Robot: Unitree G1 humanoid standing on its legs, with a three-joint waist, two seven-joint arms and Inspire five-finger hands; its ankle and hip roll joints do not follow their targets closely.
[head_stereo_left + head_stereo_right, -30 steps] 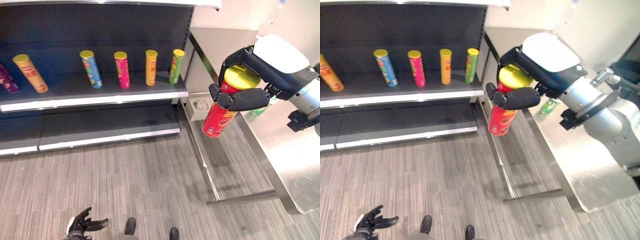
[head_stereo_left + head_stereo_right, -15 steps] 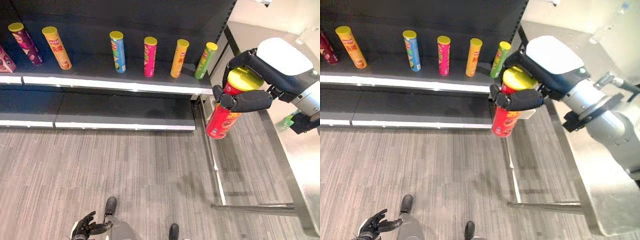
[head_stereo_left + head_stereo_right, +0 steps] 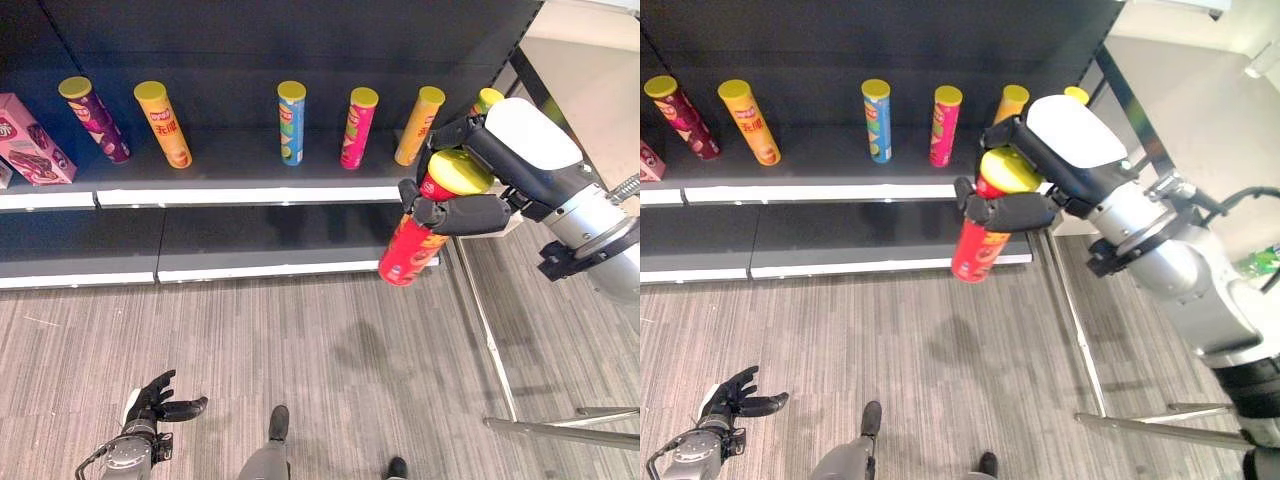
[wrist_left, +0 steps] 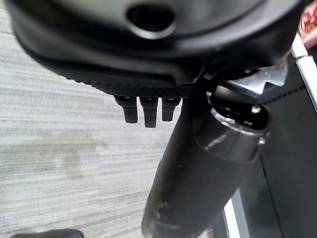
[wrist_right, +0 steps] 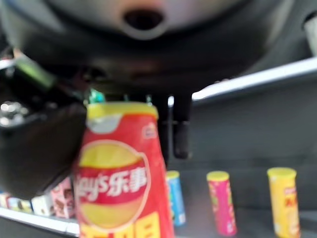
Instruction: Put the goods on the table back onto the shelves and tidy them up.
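My right hand (image 3: 470, 210) is shut on a red chip can with a yellow lid (image 3: 412, 245), held tilted in the air in front of the dark shelf unit (image 3: 250, 190); the can (image 5: 121, 183) shows close up in the right wrist view. On the upper shelf stand several cans: purple (image 3: 93, 120), orange (image 3: 163, 124), blue (image 3: 291, 122), pink (image 3: 358, 127), yellow-orange (image 3: 419, 125), and a green one (image 3: 486, 100) partly hidden behind my hand. My left hand (image 3: 155, 400) hangs low over the floor, fingers relaxed and open, holding nothing.
A pink box (image 3: 30, 140) sits at the shelf's left end. The lower shelf (image 3: 260, 255) is bare. A metal table leg and rail (image 3: 500, 380) stand to the right on the grey wood-pattern floor (image 3: 300, 360).
The camera has turned left, so the shelf sits further right and more of its left end shows. My right hand has carried the red can leftward, closer to the shelf front.
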